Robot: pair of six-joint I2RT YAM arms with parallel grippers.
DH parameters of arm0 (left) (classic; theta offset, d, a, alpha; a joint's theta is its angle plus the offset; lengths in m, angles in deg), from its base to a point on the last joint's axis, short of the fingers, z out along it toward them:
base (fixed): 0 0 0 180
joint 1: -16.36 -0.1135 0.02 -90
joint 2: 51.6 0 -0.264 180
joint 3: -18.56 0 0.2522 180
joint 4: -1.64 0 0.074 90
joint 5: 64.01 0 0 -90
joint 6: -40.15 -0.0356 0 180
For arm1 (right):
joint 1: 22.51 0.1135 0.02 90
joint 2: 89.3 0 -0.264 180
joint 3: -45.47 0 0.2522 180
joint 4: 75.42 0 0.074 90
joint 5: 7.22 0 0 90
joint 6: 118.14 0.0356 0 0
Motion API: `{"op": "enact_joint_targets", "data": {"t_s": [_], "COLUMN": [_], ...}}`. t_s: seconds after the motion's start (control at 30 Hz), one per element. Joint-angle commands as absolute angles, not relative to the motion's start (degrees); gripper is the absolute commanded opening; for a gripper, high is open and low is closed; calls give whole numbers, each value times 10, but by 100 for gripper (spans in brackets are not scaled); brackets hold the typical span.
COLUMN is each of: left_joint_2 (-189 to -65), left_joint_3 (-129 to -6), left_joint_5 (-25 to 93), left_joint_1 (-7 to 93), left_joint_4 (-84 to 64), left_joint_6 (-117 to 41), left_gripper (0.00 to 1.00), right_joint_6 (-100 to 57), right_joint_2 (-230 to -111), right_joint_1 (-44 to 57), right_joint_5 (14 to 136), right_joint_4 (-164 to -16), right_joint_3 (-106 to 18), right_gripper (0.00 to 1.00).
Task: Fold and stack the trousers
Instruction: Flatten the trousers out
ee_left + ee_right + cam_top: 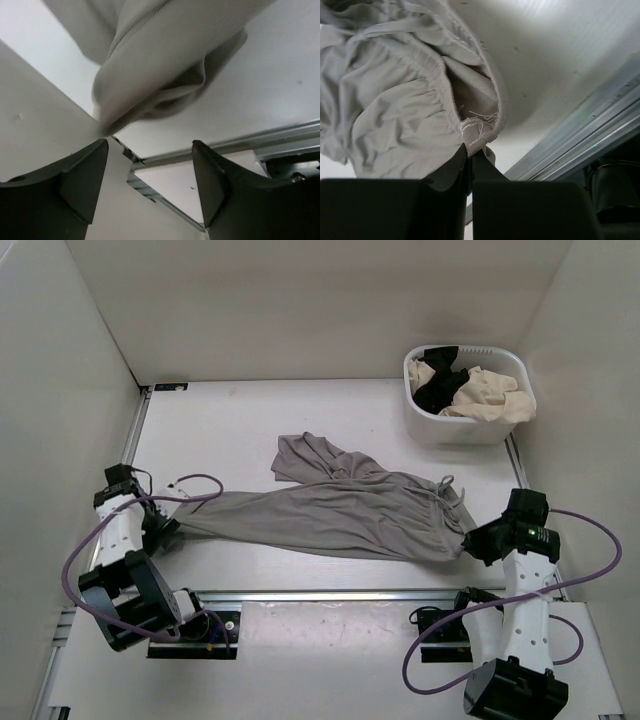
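Grey trousers [330, 510] lie stretched across the desk [220, 430], waist to the right and legs to the left. One leg [305, 455] is bunched and turned toward the far side. The right tool [469, 150] is pinched together on the waistband [487, 115], a gathered elastic edge with a few frayed threads. The left tool [150, 145] has its jaws apart. The leg end [150, 65], blurred, sits just beyond them and is not gripped. In the far right corner a white basket [465, 428] holds a black garment and a cream one, well apart from the trousers.

The cloth looks thin, soft and light, a fine ribbed knit. It will likely sag, drape and wrinkle rather than hold any shape, and is probably grippy rather than slick. It is not fragile. The best holds appear to be the thicker seamed edges, the waistband and the leg hems, taking both layers at once. A pinch in mid-cloth would probably lift only the top layer. The drawstring [445, 483] may trail.
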State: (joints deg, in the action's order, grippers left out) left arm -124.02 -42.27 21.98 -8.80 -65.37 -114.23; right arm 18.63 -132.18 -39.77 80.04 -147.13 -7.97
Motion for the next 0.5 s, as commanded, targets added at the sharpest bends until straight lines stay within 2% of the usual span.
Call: {"op": "enact_joint_targets", "data": {"t_s": [0.0,0.17,0.2,0.3,0.47], "left_joint_2": [-1215,-1269,-1286,-1357,-1421], "left_joint_3": [-437,-499,-512,-564,-589], "left_joint_5": [229,285,295,340,436], "left_joint_1": [-121,-159,-165,-183,-191], "left_joint_4": [-691,-691,-685,-685,-724], "left_joint_6": [-1217,-1153,-1112,-1054,-1023], "left_gripper": [81,82,77,72,74], "right_joint_6": [192,187,180,168,157], "right_joint_2": [-1325,-1338,-1344,-1356,-1376], "right_joint_1": [-401,-401,-401,-401,-401], "right_joint_5": [852,860,860,860,855], "right_joint_4": [-1482,-1454,-1454,-1444,-1438], "right_joint_3": [-61,-43,-43,-43,-62], "right_gripper": [0,0,0,0,0]}}
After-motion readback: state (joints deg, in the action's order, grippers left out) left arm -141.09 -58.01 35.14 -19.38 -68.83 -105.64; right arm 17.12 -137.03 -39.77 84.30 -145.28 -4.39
